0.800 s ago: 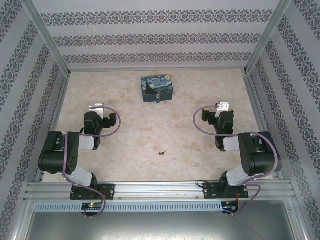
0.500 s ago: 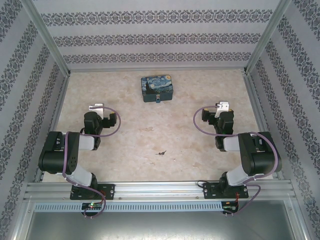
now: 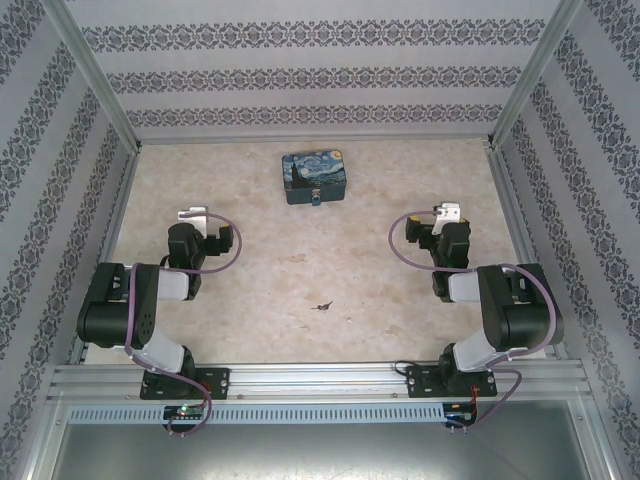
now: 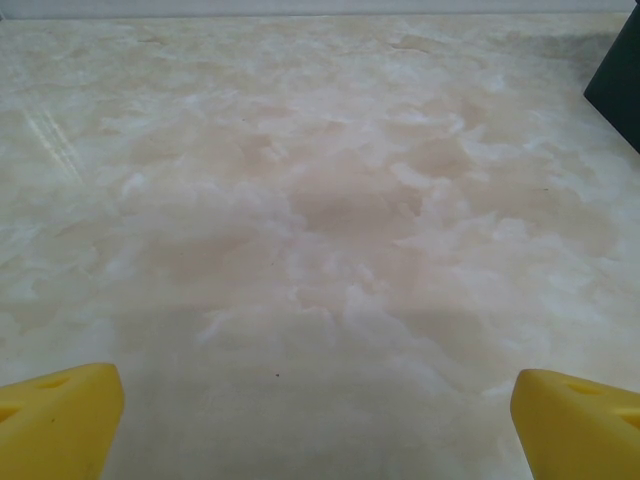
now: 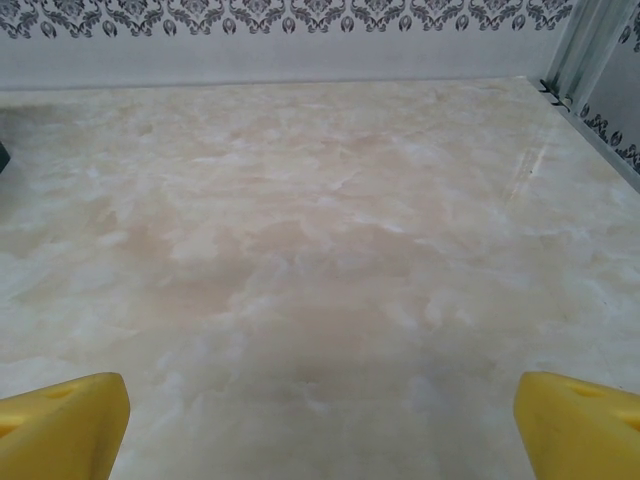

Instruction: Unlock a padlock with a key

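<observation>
A marbled beige table (image 3: 260,280) inside a wallpapered enclosure is seen from above. The key (image 3: 322,306), a tiny dark sliver, lies on bare table just below the centre of the frame, between the two arms. The padlock (image 3: 316,199), a small blue speck, sits at the front face of a Starry Night tin box (image 3: 314,172) in the upper centre.

The left gripper (image 4: 320,430) and the right gripper (image 5: 320,425) are each shown with yellow fingertips (image 4: 60,420) spread wide, and nothing is held.

The key is judged to be the first pickup. It is best approached low and square, as so flat a piece is easily pushed aside.

The key's bow and blade cannot be told apart, and the shackle is too small to be made out. A dark corner (image 4: 615,80) is cut off at the upper right of the left wrist view.
</observation>
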### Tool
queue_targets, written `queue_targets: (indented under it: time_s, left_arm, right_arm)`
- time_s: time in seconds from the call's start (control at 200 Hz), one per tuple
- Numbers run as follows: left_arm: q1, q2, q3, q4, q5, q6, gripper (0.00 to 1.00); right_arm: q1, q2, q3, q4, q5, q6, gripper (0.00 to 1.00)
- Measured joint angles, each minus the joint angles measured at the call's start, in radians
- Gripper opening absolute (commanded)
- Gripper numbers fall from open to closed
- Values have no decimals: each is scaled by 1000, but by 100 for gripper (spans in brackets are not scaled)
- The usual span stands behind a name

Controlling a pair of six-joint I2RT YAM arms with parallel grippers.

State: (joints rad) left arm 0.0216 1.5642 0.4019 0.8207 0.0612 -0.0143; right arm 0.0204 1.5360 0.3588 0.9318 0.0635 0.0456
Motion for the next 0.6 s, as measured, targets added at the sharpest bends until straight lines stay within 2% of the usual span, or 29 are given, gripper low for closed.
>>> queue_targets:
  time_s: [0.13, 0.3, 0.395, 0.495, 0.6]
  left_arm:
    - [0, -11, 19, -56, 0, 0, 100]
    - [0, -106, 84, -182, -10, -2, 100]
    - [0, -168, 103, -236, -28, -13, 100]
    - [0, -208, 143, -314, -39, -43, 100]
    - [0, -214, 219, -403, -38, -95, 100]
  right_arm:
    - [-6, -27, 0, -24, 5, 5, 98]
    - [-10, -189, 17, -150, 49, 31, 98]
    - [-13, -229, 79, -266, 59, 56, 98]
    - [-16, -232, 172, -399, 57, 139, 98]
    - [-29, -218, 230, -449, -10, 252, 98]
